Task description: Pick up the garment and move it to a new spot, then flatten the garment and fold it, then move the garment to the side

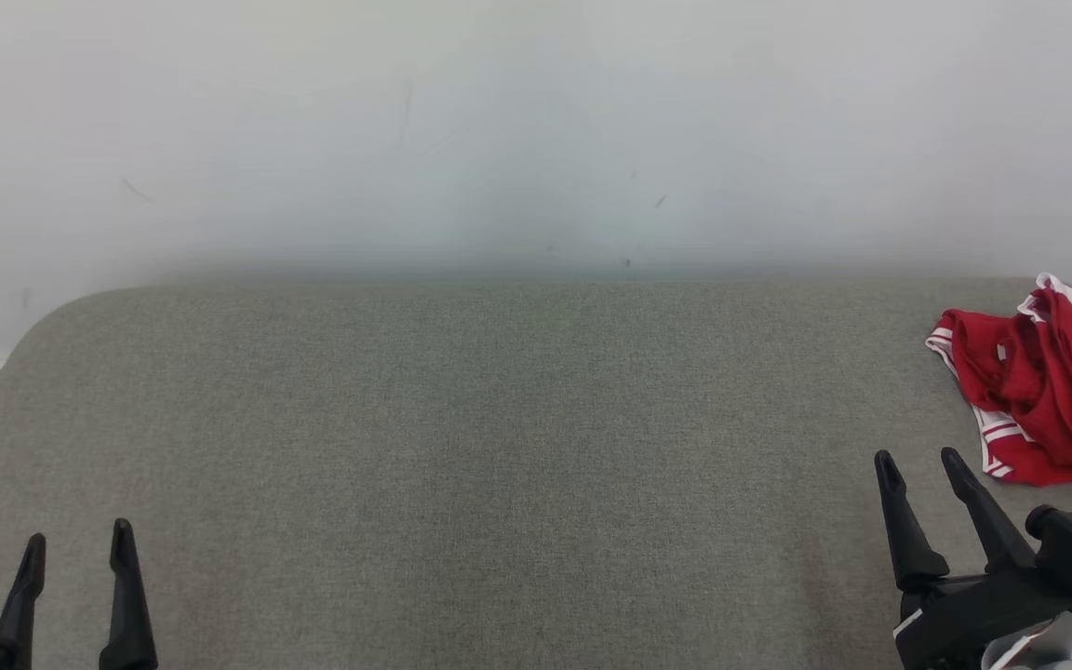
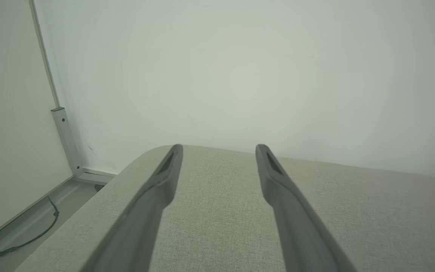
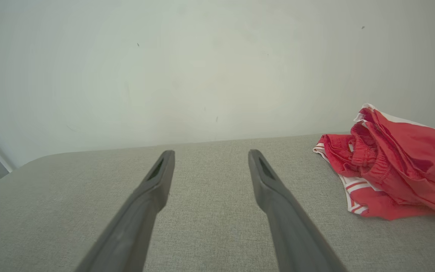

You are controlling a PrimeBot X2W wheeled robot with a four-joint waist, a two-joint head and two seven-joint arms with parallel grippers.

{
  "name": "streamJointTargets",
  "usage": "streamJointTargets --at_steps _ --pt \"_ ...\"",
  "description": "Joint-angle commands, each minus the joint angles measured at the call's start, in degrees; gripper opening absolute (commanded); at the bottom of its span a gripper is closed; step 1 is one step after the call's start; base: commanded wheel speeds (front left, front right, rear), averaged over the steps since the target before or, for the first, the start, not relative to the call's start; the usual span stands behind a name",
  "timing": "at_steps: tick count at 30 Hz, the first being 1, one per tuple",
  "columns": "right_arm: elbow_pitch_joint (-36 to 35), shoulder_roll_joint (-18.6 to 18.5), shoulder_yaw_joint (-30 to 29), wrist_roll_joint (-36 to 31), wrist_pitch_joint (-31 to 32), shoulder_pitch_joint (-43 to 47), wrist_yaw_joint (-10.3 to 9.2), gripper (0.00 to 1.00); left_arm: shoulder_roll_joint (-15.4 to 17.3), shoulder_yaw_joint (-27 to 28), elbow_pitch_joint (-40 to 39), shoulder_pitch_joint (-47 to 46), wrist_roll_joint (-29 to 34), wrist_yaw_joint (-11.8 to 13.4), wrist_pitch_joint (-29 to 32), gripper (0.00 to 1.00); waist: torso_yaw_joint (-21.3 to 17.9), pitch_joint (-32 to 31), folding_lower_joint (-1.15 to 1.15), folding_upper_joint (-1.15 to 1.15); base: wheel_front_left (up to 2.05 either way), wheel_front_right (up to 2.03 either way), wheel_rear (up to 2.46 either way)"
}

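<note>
We see the red, white-trimmed garment [image 1: 1048, 391] crumpled at the far right of the grey table [image 1: 499, 447], close to the wall [image 1: 499, 140]. Our right jaws stand wide open and empty just near and left of it. Our left jaws, likewise open and empty, hover at the near left, well apart.

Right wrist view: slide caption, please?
Open right gripper above grey fabric table; crumpled red white-striped garment lies untouched to its right.

Grey fabric-covered worktop [image 1: 462, 447], rounded corner; pale wall [image 1: 536, 130] behind, faintly scuffed; metal post [image 2: 65, 141]; dark cable [image 2: 55, 214] on floor [image 2: 36, 226].
</note>
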Motion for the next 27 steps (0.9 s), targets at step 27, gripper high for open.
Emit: streamJointTargets --at_steps 27 --pt "0.9 -2.3 2.5 -0.5 -1.2 0.0 -0.04 1.0 0.7 -1.7 0.5 0.0 1.9 -4.2 1.1 1.0 -0.9 -0.1 0.0 0.0 0.0 0.0 0.0"
